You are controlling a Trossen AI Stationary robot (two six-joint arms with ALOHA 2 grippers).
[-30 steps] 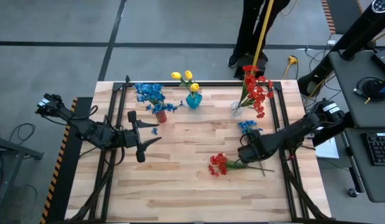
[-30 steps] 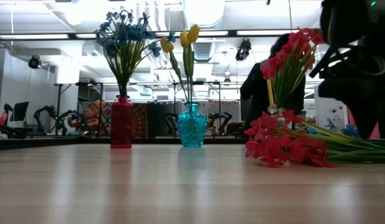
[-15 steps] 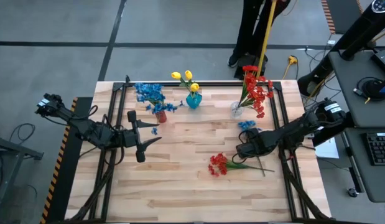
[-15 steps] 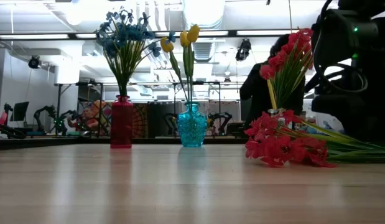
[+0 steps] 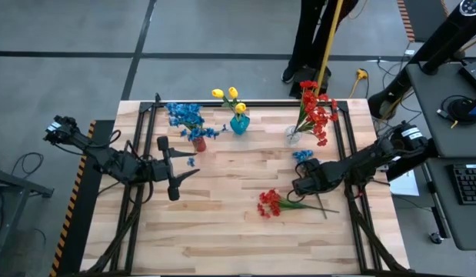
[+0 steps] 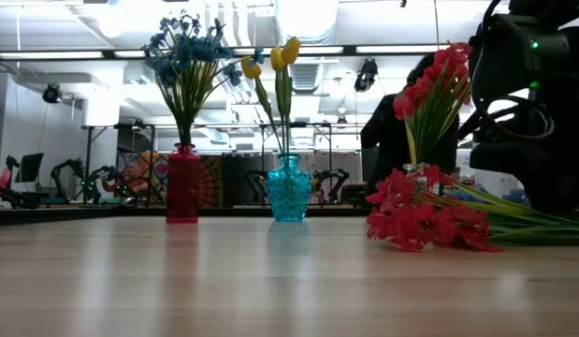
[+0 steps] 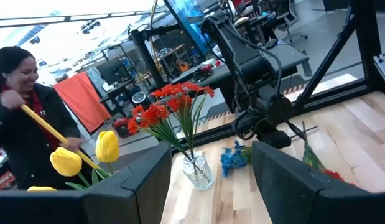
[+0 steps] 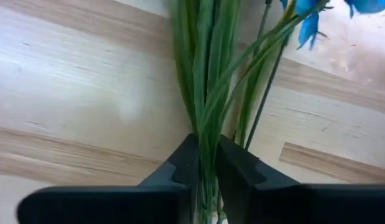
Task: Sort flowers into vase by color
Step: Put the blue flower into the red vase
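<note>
We take the clear vase point(image 5: 292, 136) at the far right of the desk point(image 5: 222, 231) as our landmark. Nearest to us, well in front of it, lies a red spray point(image 5: 270, 204) flat on the wood, its blooms pointing left and its green stems running right. On the stems of a small blue spray sits our right claw point(image 5: 305, 187), just in front of the clear vase; in the right wrist view its fingers point(image 8: 242, 171) are pressed together on a bundle of green stems point(image 8: 204, 93), pinching them. The blooms of that blue spray point(image 5: 303, 155) lie between this claw and the clear vase. The clear vase itself holds red flowers point(image 5: 316, 108) standing upright. Left of it stands a teal vase point(image 5: 239, 123) with yellow tulips point(image 5: 226, 94), and farther left a red vase point(image 5: 198, 142) with blue flowers point(image 5: 184, 115). Our left claw point(image 5: 176, 171) hovers well to the left of the clear vase, in front of the red vase, its fingers point(image 7: 292, 180) spread and holding nothing. Beyond the desk's far edge, behind the clear vase, a person point(image 5: 313, 35) stands.
</note>
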